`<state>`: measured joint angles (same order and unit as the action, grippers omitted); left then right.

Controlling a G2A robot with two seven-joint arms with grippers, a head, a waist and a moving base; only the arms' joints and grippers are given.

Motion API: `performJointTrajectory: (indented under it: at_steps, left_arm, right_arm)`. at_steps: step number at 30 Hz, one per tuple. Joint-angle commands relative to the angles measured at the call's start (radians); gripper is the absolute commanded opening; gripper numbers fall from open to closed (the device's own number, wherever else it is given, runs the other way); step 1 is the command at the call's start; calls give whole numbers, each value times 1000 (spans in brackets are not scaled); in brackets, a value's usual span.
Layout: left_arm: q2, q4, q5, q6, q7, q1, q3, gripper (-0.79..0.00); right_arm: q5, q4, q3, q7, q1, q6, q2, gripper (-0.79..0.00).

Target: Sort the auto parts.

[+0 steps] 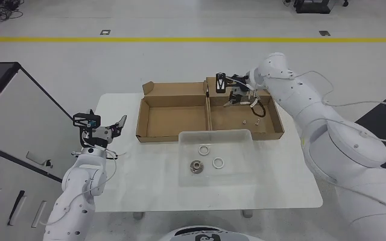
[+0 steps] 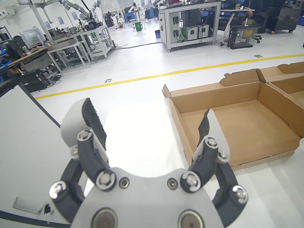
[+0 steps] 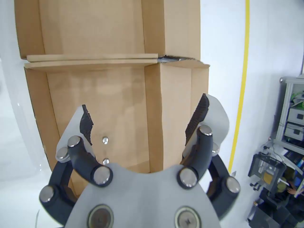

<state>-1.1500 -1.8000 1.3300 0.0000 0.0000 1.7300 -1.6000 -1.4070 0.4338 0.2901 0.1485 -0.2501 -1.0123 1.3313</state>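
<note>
White tabletop (image 1: 151, 181) seen from above, on a pale workshop floor crossed by a yellow floor line (image 1: 181, 40). Two open cardboard boxes side by side on the far half: left-hand box (image 1: 172, 120) and right-hand box (image 1: 226, 120), the latter with two small bolts (image 1: 243, 122) on its floor near the front wall. Just in front of both, a clear bin (image 1: 238, 153) holding two white rings (image 1: 204, 149) and, beside them, a metal hub (image 1: 195, 167). Right end effector (image 1: 238, 99) hanging over the far part of the right-hand box, gripping nothing. Left end effector (image 1: 117, 125) well apart from the parts, above the tabletop's left edge, spread and empty.

From the left wrist: left end effector (image 2: 148, 112) spread wide with nothing gripped, ribbed black pads (image 2: 93, 119) facing each other over bare tabletop (image 2: 137, 131). Left-hand box (image 2: 237, 124) just beside it, right-hand box (image 2: 292, 91) beyond. Yellow floor line (image 2: 142, 78) and workbenches (image 2: 78, 46) behind.

From the right wrist: right end effector (image 3: 144, 105) likewise wide open and empty, poised above the right-hand box (image 3: 118, 110). Both bolts (image 3: 105, 140) on the cardboard near one finger, not touched by it. Left-hand box (image 3: 90, 15) farther off, wall to wall with the first. Yellow floor line (image 3: 244, 72) alongside.
</note>
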Motion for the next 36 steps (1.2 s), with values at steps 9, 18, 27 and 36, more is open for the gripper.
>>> performJointTrajectory:
  at_steps: [9,18,27,36]
  left_arm:
    - [0,0,0,0,0,0,0,0]
    - [0,0,0,0,0,0,0,0]
    - [0,0,0,0,0,0,0,0]
    - [0,0,0,0,0,0,0,0]
  right_arm:
    - [-13,161,-67,382,2,0,-182,0]
    - [-17,376,-120,659,1,0,-397,0]
    - [123,675,-113,660,-17,0,-596,0]
    - [173,836,-103,660,-51,0,-723,0]
